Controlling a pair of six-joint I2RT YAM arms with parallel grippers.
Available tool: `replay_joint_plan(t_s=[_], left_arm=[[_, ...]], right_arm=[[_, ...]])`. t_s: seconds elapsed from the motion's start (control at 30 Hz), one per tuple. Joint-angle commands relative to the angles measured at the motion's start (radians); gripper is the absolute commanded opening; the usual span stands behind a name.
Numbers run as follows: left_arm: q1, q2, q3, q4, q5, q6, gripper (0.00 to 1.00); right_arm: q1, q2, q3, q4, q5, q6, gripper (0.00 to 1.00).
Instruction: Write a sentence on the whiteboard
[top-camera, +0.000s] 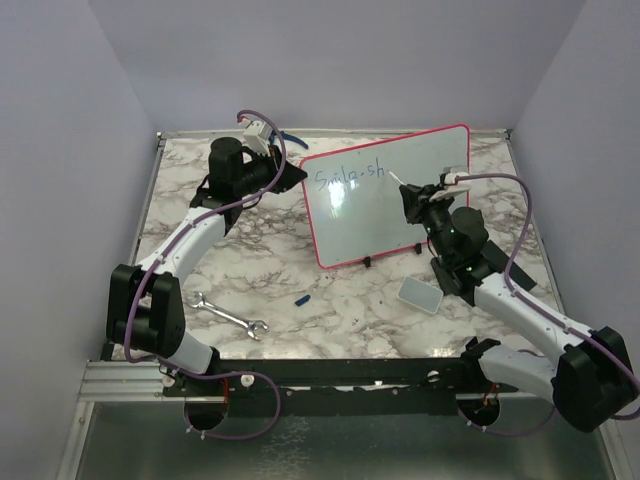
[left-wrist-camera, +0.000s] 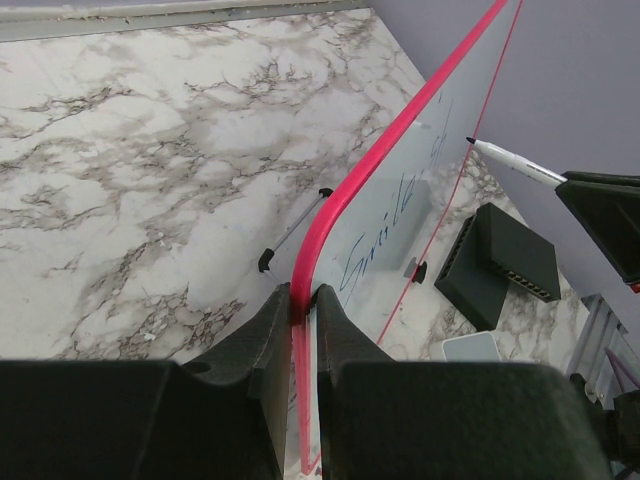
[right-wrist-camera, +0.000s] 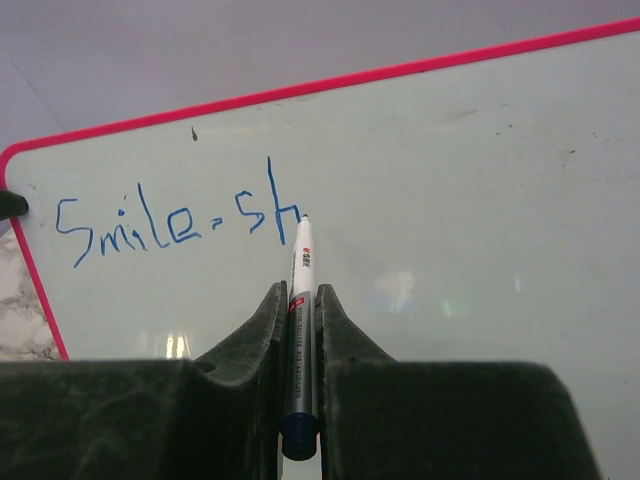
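The whiteboard (top-camera: 400, 215) stands on edge toward the far right of the marble-patterned counter (top-camera: 340, 320). It is a glossy white rectangle with rounded corners, a thin red-pink frame (left-wrist-camera: 345, 195) and small black feet (top-camera: 368, 262) along its lower edge.

The left hand (left-wrist-camera: 303, 300) is clamped shut on the board's left edge, its two matte black fingers pressed against either face of the pink rim. The right hand (right-wrist-camera: 300, 300) is closed tight around a slim white marker (right-wrist-camera: 301, 265) with a dark end at the back. The barrel lies straight between the fingers, and the tip meets the board's surface just right of the last letter. The sentence (right-wrist-camera: 170, 225) reads "Smile-sh" in thin blue strokes — uneven letters in one line across the board's upper left.

Only the top view shows a flat metal wrench (top-camera: 228, 317) near the left arm and a small blue piece (top-camera: 303, 299) in the middle. A grey pad (top-camera: 420, 295) with rounded corners lies just in front of the board's right end.

The left wrist view looks along the board nearly edge-on, showing how thin it is and a thin rod (left-wrist-camera: 295, 228) behind it ending in a black foot. The right wrist view alone faces the writing squarely — there the letters are plain to read, with soft reflections on the sheen.
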Motion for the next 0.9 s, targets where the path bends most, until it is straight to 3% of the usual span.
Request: replay_joint_plan(t_s=[0.0, 0.87], left_arm=[[0.008, -0.034, -0.005, 0.002, -0.010, 0.019, 0.03], [0.008, -0.038, -0.001, 0.001, -0.007, 0.020, 0.03]], right_arm=[[-0.002, 0.024, 0.040, 0.039, 0.029, -0.024, 0.01], [-0.002, 0.068, 0.016, 0.027, 0.057, -0.025, 0.00]])
